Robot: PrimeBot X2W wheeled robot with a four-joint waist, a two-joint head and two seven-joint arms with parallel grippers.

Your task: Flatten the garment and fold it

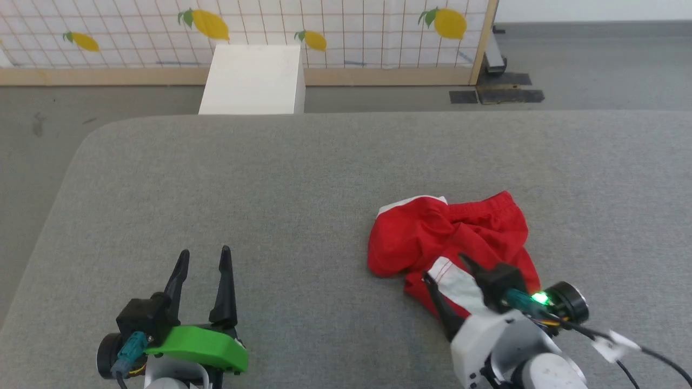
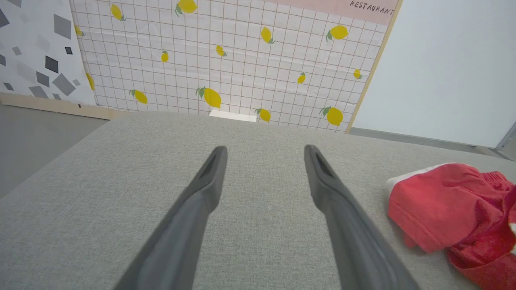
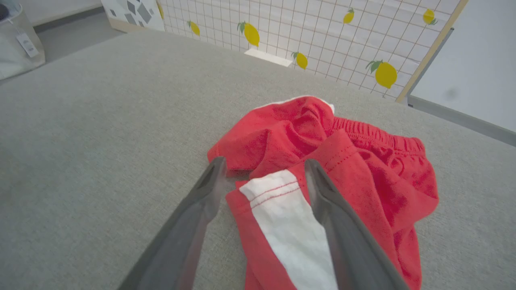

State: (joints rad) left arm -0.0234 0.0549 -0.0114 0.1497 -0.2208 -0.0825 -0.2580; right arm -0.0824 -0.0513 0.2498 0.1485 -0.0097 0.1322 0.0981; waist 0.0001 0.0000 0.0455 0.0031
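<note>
The red garment (image 1: pixel 448 237) lies crumpled on the grey cushioned surface (image 1: pixel 270 178), right of centre. In the right wrist view the garment (image 3: pixel 363 161) shows an elastic waistband and a broad white stripe. My right gripper (image 1: pixel 446 270) is open, its fingers (image 3: pixel 334 217) straddling the white-striped hem at the garment's near edge. My left gripper (image 1: pixel 204 259) stands open over bare surface at the lower left, well apart from the cloth. The left wrist view has the garment (image 2: pixel 451 201) off to the right of the left gripper (image 2: pixel 264 155).
A white box (image 1: pixel 253 78) stands beyond the surface's far edge, before a tiled lemon-print panel (image 1: pixel 346 27). Grey floor lies to the left and behind. The surface's rounded left corner (image 1: pixel 92 140) is well ahead of my left gripper.
</note>
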